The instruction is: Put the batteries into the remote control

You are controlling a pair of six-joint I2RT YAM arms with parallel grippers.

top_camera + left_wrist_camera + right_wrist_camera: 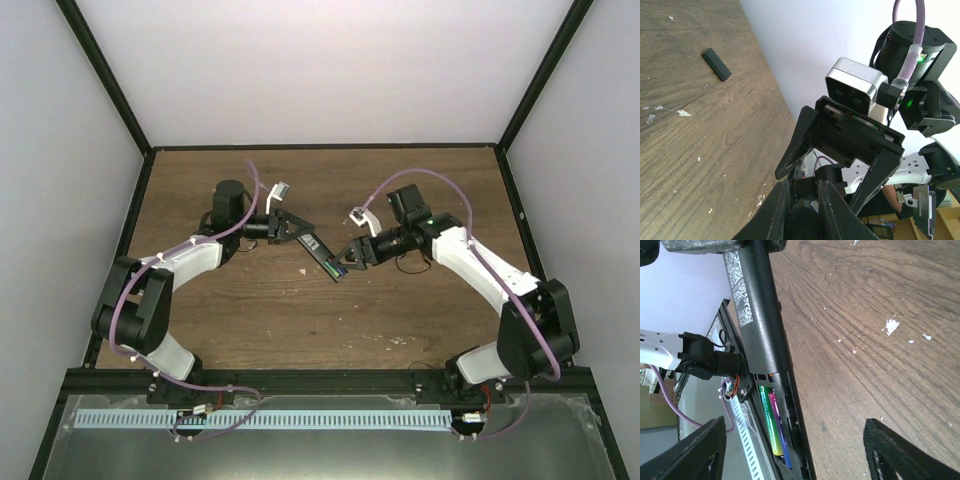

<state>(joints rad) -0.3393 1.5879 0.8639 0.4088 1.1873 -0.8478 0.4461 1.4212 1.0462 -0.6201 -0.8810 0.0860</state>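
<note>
above the counter [400,320] at centre, the left claw [291,228] is clenched on the far end of the remote control [322,256], whose long axis slants near-right toward the right claw [344,264]. that claw is released, fingers spread either side of the open bay, where the batteries [773,426], green and purple-blue, lie lengthwise. the right arm is nearer them. a black strip [716,64], likely the cover, lies well apart.

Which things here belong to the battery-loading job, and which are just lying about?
Job in hand:
- remote control, held by the left gripper
- green battery and purple-blue battery, lying in its open compartment
- right gripper, open

Lying about:
- small black piece on the table
- white flecks
</note>
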